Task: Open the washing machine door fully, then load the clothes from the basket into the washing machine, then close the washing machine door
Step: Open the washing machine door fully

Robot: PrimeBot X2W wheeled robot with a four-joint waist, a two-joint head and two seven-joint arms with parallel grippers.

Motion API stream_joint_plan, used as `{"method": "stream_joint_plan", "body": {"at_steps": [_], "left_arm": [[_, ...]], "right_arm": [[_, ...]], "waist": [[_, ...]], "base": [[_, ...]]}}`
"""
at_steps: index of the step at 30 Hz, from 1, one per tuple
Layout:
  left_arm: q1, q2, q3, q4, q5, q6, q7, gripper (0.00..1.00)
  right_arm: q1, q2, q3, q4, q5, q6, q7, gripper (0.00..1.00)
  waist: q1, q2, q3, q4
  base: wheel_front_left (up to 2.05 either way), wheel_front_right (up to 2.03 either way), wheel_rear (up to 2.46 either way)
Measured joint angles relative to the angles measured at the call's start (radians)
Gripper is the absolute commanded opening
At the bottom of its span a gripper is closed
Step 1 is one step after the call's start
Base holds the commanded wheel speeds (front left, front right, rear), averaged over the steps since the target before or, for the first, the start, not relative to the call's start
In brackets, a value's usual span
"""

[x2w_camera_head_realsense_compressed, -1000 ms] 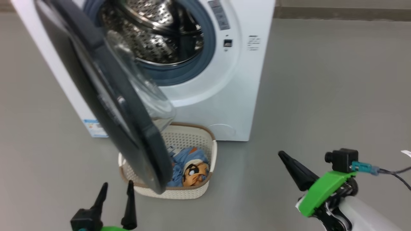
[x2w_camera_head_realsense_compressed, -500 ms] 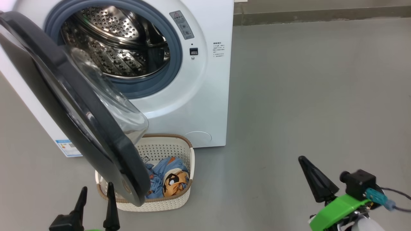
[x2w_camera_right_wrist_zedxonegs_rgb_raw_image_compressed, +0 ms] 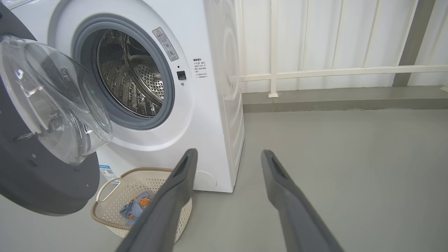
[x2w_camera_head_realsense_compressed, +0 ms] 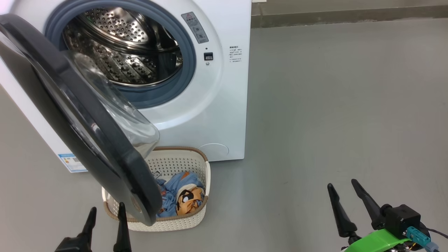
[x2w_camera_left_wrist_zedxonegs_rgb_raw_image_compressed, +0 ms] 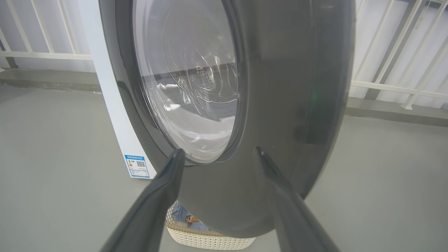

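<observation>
The left gripper (x2w_camera_head_realsense_compressed: 106, 208) rises at the lower left of the head view, its two dark fingers pointing up, spread apart with nothing between them. At lower right, the right gripper (x2w_camera_head_realsense_compressed: 342, 184) tilts its parted fingers leftward above a green wrist bracket (x2w_camera_head_realsense_compressed: 376, 241), apparently empty too.

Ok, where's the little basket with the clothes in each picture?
Head view: the basket sits low, left of centre, before the washing machine, partly behind the open door.
Left wrist view: the basket peeks out at the bottom edge, centre, under the door.
Right wrist view: the basket is lower left.
Shared landmark: the blue label sticker low on the machine, near the basket.
</observation>
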Motion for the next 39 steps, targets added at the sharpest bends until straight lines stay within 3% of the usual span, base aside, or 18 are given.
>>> {"method": "stream_joint_plan", "body": {"at_steps": [39], "left_arm": [[0.001,0.0,-0.029,0.009,0.0,-0.004,0.0,1.0]], "right_arm": [[0.002,0.023,-0.038,0.003,-0.061,0.0,0.0,1.0]], "waist": [[0.0,0.0,-0.004,0.016]], "base": [[0.0,0.0,0.0]]}}
